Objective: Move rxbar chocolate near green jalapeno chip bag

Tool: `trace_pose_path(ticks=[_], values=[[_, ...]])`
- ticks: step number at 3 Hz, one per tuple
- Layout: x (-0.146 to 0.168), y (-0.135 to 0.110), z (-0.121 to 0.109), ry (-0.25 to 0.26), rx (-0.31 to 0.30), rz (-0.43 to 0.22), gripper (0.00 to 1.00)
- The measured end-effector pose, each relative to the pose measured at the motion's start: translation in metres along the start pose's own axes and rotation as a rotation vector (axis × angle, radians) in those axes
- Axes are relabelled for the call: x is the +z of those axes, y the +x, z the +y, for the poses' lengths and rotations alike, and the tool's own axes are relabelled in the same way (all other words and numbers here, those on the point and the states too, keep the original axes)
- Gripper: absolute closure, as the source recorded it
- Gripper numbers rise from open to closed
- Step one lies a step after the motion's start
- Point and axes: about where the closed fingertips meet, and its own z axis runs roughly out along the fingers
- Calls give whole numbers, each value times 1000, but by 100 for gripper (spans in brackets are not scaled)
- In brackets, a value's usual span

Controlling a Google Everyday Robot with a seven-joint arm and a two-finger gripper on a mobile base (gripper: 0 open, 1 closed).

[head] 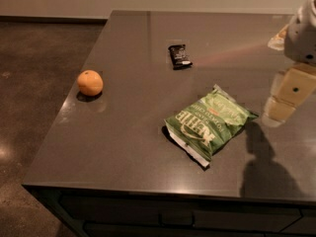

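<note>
The rxbar chocolate (179, 56) is a small black wrapped bar lying flat on the dark grey table (123, 132), towards the back centre. The green jalapeno chip bag (209, 123) lies in front of it and to the right, its white edge towards the front. My gripper (279, 110) hangs at the far right edge of the view, above the table, right of the chip bag and well apart from the bar. Its shadow falls on the table in front of it.
An orange fruit (90, 82) sits near the table's left edge. The table's left edge drops to a brown concrete floor (34, 83); below the front edge are dark drawers. A pale wall runs behind the table.
</note>
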Motion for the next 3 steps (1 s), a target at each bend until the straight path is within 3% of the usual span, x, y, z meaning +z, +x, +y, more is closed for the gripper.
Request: trace_pose_path(ticks=[1,3], values=[[28,-34,-41,6,153,-14,0],[85,-81,-97,26,409,-40,0]])
